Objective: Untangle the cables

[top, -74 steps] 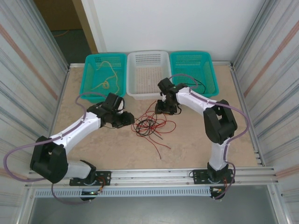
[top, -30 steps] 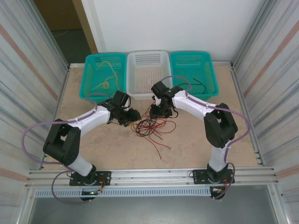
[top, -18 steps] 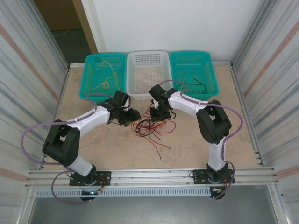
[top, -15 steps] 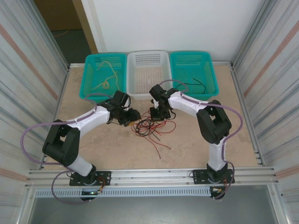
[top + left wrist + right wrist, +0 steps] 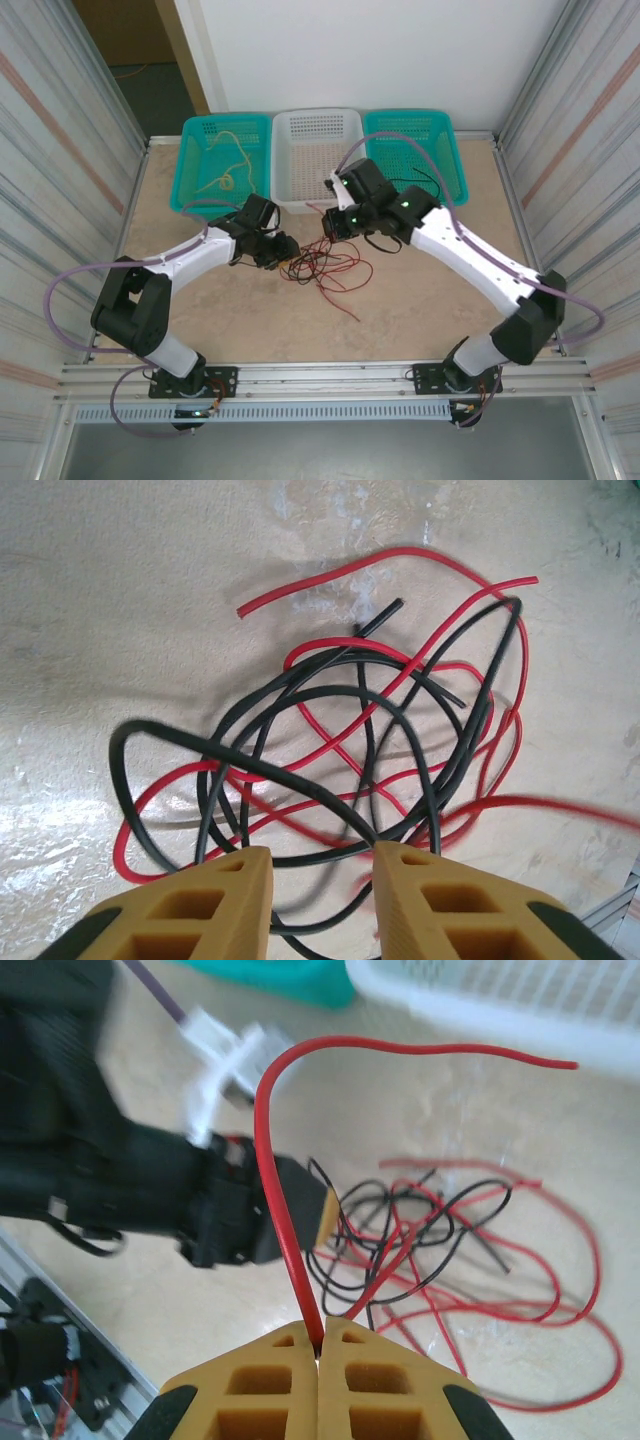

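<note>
Jaws of left gripper apart, low at left edge of cable tangle. Right arm outstretched; right gripper pinched closed on red cable, above tangle's far side.

Tangle of red and black cables ahead of the parted left hand

Counted along the far edge of the table: three baskets, namely one white basket and two teal baskets. One tan cable, one lone black cable. One tangle of red and black cables mid-table, strands too knotted to number. Two arms, two pincers.
</note>
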Action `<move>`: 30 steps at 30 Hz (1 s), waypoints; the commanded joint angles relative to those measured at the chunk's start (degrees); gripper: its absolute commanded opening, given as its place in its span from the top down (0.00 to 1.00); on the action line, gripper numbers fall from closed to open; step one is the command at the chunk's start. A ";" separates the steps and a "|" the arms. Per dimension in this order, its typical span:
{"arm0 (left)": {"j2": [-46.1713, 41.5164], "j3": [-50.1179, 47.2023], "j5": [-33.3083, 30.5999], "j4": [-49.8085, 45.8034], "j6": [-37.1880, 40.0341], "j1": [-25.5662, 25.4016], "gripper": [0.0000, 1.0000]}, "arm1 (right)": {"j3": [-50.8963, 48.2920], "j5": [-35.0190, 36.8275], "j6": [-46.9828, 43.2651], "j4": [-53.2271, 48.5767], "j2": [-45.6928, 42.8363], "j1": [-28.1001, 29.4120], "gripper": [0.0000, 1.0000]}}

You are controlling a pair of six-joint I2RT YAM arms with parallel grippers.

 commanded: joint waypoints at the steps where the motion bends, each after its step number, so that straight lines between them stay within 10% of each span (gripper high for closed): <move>1: -1.35 -0.11 0.86 0.31 0.28 -0.27 0.69 | 4.02 3.93 -2.52 -1.27 -3.06 -0.19 1.00; 10: -6.79 -1.58 1.14 -0.28 1.08 -0.27 0.69 | 15.31 8.13 -6.03 -1.23 -7.20 -0.21 1.00; 20: -18.80 4.00 -5.15 -10.81 5.26 3.34 0.40 | 15.73 10.09 -4.43 -0.57 -9.23 -2.16 1.00; 30: -27.63 5.97 3.56 12.51 7.09 1.31 0.22 | 13.81 3.87 0.90 2.14 -10.05 -6.97 1.00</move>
